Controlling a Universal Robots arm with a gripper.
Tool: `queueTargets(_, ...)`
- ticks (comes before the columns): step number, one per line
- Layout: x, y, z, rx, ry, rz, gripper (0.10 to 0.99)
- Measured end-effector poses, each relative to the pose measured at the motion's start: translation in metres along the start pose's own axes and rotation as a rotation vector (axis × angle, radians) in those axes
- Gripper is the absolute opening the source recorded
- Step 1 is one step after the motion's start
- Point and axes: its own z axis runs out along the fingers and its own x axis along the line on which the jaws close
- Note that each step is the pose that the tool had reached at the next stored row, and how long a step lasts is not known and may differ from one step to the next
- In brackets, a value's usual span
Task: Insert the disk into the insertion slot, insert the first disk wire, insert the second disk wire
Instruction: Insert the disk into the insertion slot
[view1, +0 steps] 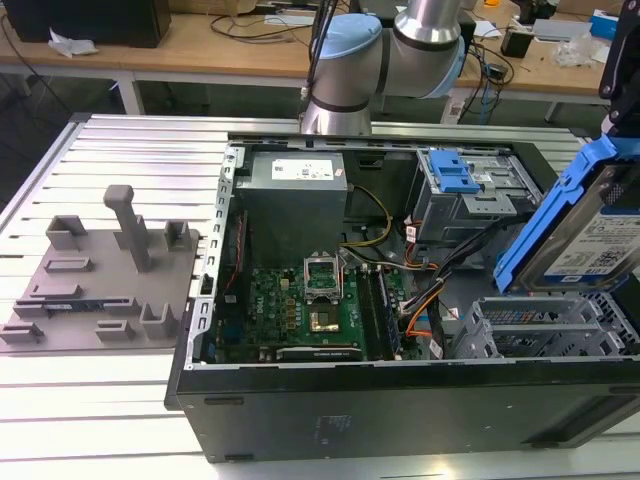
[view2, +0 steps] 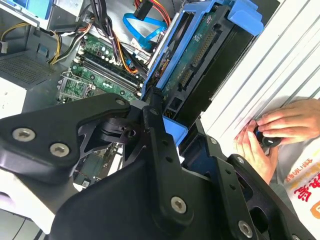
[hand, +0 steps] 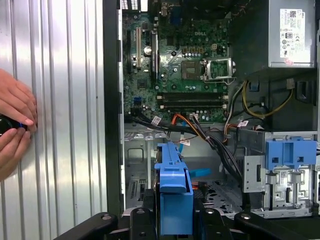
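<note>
End effector (hand: 175, 210) clenched on the disk (view1: 585, 240) — tilted above the insertion slot (view1: 540, 325); motherboard (view1: 310, 300) inside the case (view1: 400, 410)

My gripper (hand: 175, 224) is clamped on the disk (view1: 590, 245), a flat silver hard drive in a bright blue plastic carrier, and the exterior view's right edge slices off its far side. The insertion slot (view1: 540, 330), that low grey perforated sheet-metal bay at lower right, runs off the same edge, its base hidden behind the black case wall (view1: 400, 400). In the second wrist view my gripper's own black body buries the carrier's near end. A person's hands (view2: 287, 120) close round a small dark object (view2: 265, 137): too covered to name. In the first wrist view the frame edge cuts those hands off.
</note>
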Motion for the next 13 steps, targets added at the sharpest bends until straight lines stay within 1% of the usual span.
queueTargets(5, -0.0004, -0.0001, 0.0035, 0.0, -0.0001, 0.0, 0.365)
queueTargets(13, 0.0, 0.0, 0.0115, 0.0, 0.0, 0.0, 0.365)
